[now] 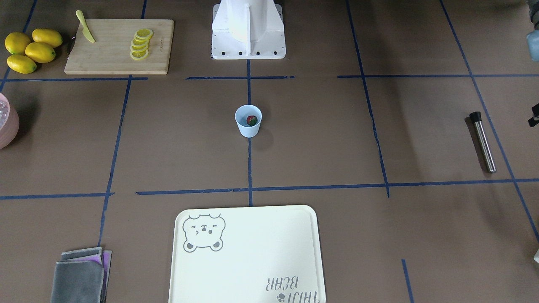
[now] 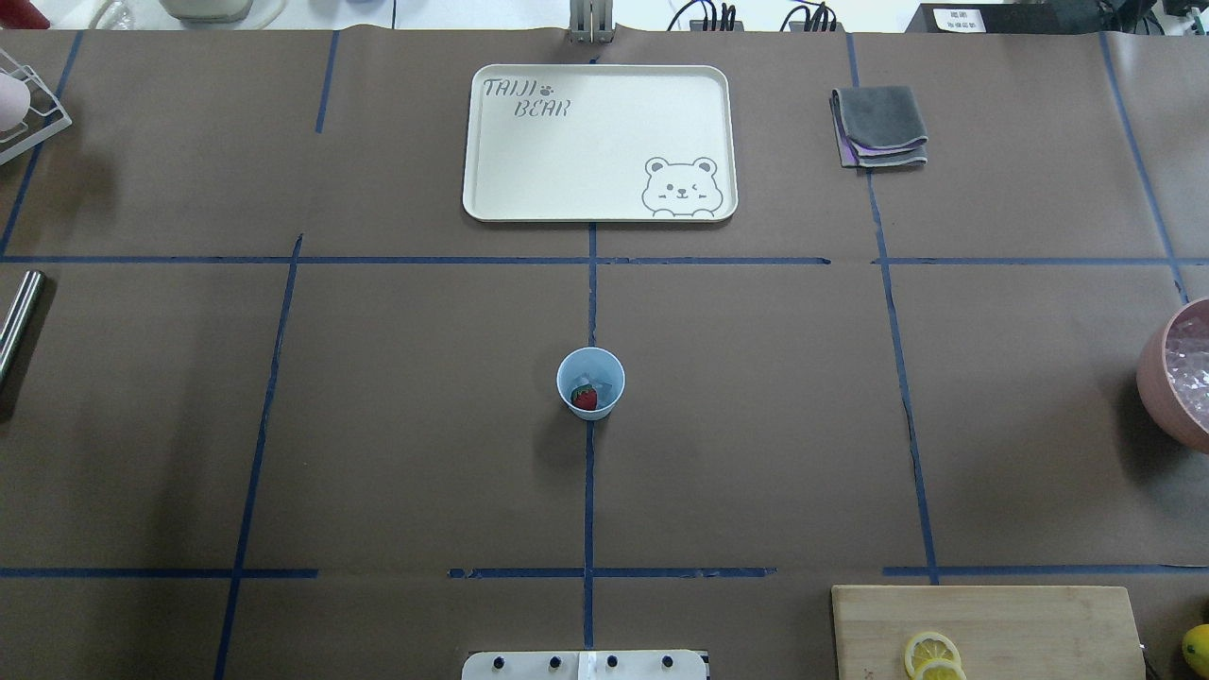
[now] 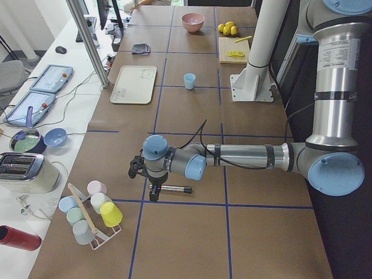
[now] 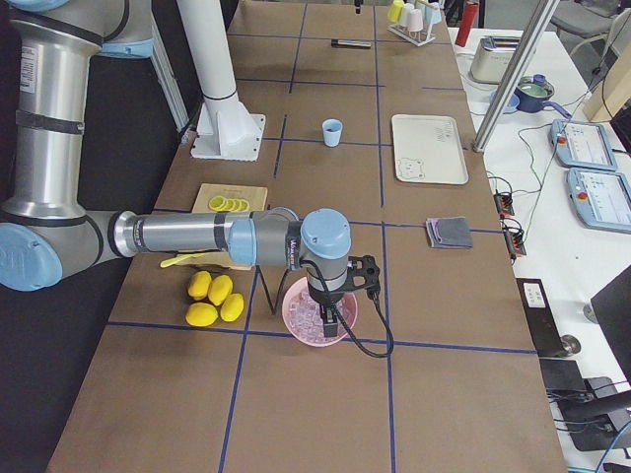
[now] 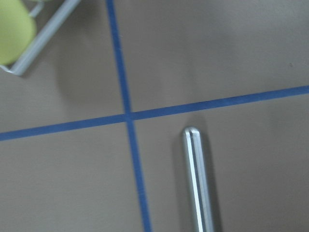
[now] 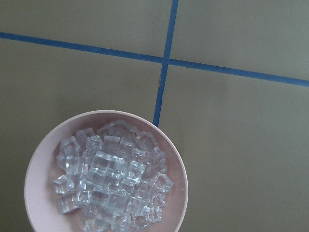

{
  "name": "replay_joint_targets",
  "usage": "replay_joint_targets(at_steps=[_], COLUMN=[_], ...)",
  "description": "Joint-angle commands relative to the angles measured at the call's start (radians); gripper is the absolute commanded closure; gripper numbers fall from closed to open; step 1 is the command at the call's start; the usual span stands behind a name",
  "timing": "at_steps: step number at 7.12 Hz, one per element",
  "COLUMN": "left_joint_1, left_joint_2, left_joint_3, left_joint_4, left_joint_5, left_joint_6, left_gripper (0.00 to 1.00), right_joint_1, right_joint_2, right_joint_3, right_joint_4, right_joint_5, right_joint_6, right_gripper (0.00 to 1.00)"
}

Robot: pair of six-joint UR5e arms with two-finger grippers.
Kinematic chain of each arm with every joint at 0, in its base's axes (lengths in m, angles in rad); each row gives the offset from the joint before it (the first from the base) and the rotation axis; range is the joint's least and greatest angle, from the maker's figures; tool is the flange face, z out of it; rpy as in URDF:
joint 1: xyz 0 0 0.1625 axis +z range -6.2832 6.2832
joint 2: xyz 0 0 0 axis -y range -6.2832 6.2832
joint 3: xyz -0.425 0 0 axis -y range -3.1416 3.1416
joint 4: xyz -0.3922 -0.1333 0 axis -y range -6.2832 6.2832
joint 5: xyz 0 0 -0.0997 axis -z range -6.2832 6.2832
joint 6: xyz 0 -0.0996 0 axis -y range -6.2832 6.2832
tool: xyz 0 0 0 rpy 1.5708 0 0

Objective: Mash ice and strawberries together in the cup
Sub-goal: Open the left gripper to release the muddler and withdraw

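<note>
Right claw [image 4: 328, 315] hangs above ice [image 6: 111, 179]; cream tray [image 2: 567, 161] reads "TAIJI BEAR".

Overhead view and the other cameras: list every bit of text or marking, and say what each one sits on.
"TAIJI BEAR": printed in grey on the cream tray, which also carries a bear drawing.
Cutting board: a small mark near one edge, too small to read.
White label beyond the table's far edge: too blurred to read.
Left arm: the sticker on its upright section is too small to read.
</note>
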Motion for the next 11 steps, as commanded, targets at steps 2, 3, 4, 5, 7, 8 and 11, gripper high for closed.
replay_joint_targets(at_steps=[2, 3, 4, 5, 7, 8, 11], left_joint_1=[-0.118, -0.118, -0.116, -0.118, -0.116, -0.116, -0.118], left_joint_2=[0.028, 0.027, 0.022, 0.033, 0.027, 0.025, 0.04], left_joint_3=[-0.078, -0.079, -0.081, -0.098, -0.075, -0.09, -0.092], left_joint_4=[0.261, 0.259, 0.258, 0.259, 0.245, 0.23, 0.236], left_joint_5=[-0.031, -0.065, -0.067, -0.074, -0.093, -0.087, -0.079], left_joint_6=[0.167, 0.16, 0.165, 0.167, 0.168, 0.16, 0.167], left_gripper=[0.0, 0.0, 0.0, 0.0, 0.0, 0.0, 0.0], right_joint_1=[0.0, 0.0, 0.0, 0.0, 0.0, 0.0, 0.0], right_joint_2=[0.0, 0.0, -0.002, 0.0, 0.0, 0.0, 0.0], right_joint_3=[0.001, 0.001, 0.0, 0.0, -0.002, 0.0, -0.002], right_joint_4=[0.0, 0.0, 0.0, 0.0, -0.001, 0.0, 0.0], right_joint_5=[0.0, 0.0, -0.001, -0.002, 0.0, 0.0, 0.002], right_joint_6=[0.0, 0.0, -0.002, -0.002, -0.002, 0.0, 0.0], right_gripper=[0.0, 0.0, 0.0, 0.0, 0.0, 0.0, 0.0])
